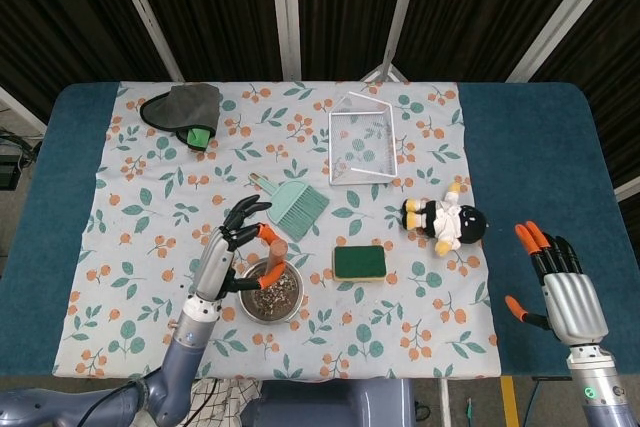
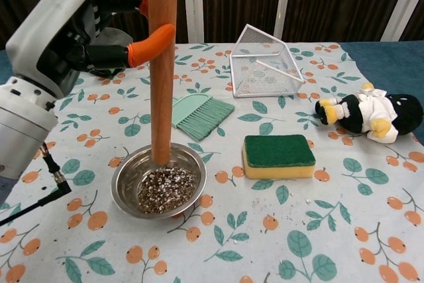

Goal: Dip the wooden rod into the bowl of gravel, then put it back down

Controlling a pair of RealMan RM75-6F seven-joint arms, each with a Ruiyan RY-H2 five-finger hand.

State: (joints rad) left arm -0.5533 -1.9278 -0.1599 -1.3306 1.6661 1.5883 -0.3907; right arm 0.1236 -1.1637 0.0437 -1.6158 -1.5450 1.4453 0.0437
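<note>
My left hand (image 2: 63,28) (image 1: 228,257) grips a wooden rod (image 2: 161,71) (image 1: 273,260) and holds it upright. The rod's lower end hangs over the far rim of the steel bowl (image 2: 126,177) (image 1: 254,312), just above the gravel (image 2: 161,190) (image 1: 270,292). I cannot tell whether the tip touches the bowl. My right hand (image 1: 562,282) rests open at the table's near right, far from the bowl, and holds nothing.
A green dustpan brush (image 2: 197,113) lies just behind the bowl. A green and yellow sponge (image 2: 278,156) sits to the bowl's right. Further off are a wire basket (image 2: 263,62), a plush penguin (image 2: 371,114) and a grey cloth (image 1: 184,112).
</note>
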